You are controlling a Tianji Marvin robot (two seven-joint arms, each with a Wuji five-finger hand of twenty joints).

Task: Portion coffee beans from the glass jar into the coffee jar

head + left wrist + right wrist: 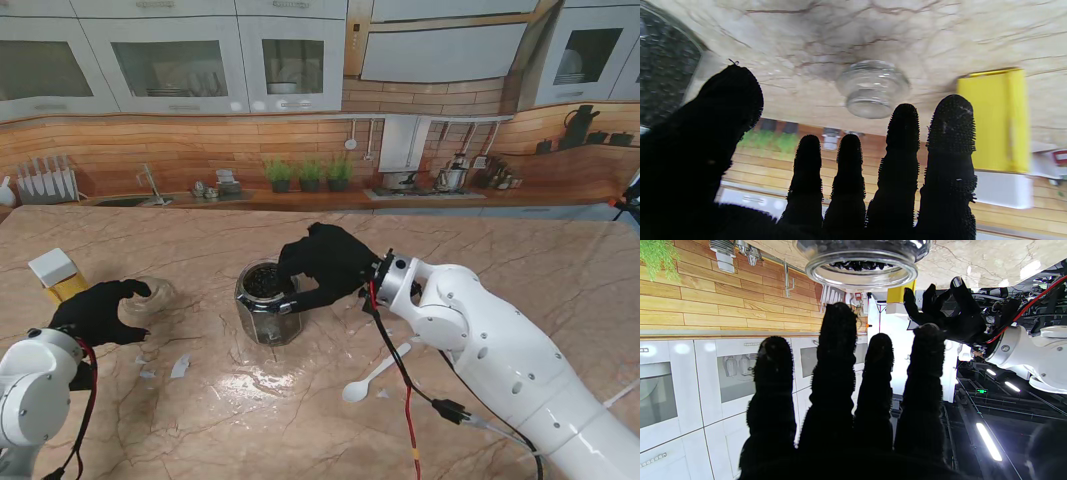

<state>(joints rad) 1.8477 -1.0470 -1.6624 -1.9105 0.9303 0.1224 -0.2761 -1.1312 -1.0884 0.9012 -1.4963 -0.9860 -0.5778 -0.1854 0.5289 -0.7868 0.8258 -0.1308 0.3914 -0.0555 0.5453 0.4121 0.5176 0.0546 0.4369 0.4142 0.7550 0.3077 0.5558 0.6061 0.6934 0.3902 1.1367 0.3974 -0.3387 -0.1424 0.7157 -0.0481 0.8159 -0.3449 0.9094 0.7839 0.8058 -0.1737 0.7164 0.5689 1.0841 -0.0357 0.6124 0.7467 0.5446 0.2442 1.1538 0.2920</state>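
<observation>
Glass jar (268, 303) stands upright mid-table on the marble-patterned table (500, 250), lid off, dark coffee beans (263, 281) filling it close to the rim. No label or print readable on its wall in any view.

Right hand (325, 262), black-gloved, sits at the jar's right side and over its mouth. Stand view: fingers curl over the far rim, thumb low against the wall nearest me; whether they actually grip the glass I cannot tell. Right wrist view: four fingers (836, 350) extended and apart, jar mouth (862, 268) just past the tips, so contact is unconfirmed.

Left hand (97, 309) is on the left side of the table, fingers spread and loosely curved, holding nothing. Just beyond its fingertips lies a small clear glass piece (153, 294); in the left wrist view (872, 88) it looks like a stout stopper or small jar, apart from the fingers (952, 133).

Yellow box with a white cap (57, 276) stands farther left; no lettering legible on it.

White plastic spoon (372, 377) lies on the table near the right forearm, nearer to me than the jar. A few white scraps (180, 367) are scattered between the jar and the left hand.
</observation>
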